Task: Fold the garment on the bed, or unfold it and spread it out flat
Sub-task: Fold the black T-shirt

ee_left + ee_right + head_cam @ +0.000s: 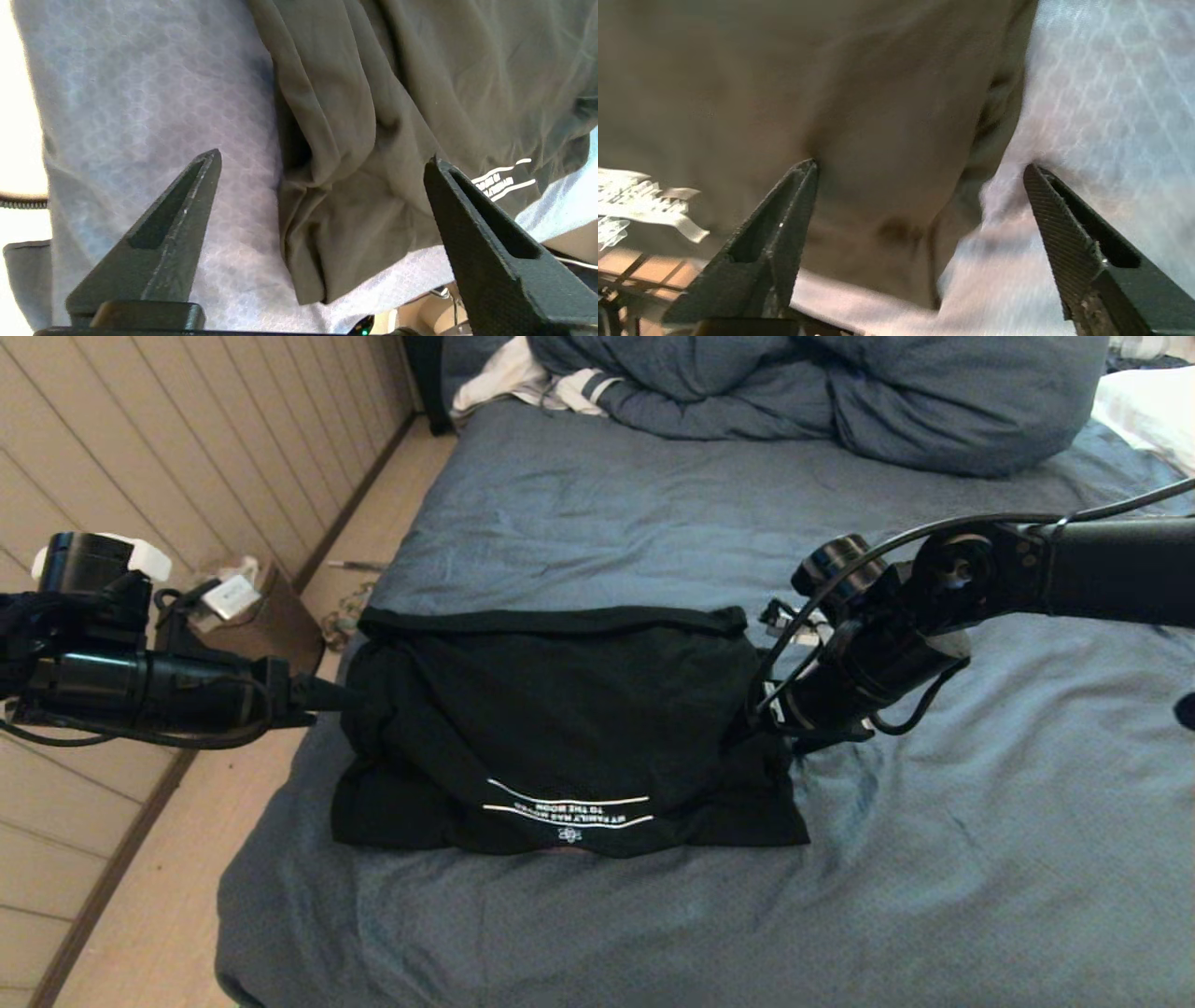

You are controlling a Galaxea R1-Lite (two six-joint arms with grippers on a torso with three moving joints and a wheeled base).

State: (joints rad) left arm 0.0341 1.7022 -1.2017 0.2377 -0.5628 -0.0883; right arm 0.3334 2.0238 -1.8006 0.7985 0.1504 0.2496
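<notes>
Across the bed (579,513), the garment (560,728) runs nine-to-three, lettering upside down; wrist views alone show left gripper (322,163) and right gripper (920,165) spread wide.

Garment (551,709): "TO THE MOON", inverted

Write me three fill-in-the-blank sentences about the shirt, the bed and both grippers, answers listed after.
1. The garment lies on the ____ sheet of the bed.
2. Both the left gripper and the right gripper have their fingers ____.
3. The lettering on the garment is ____ in colour.

Answers: blue; open; white
</notes>
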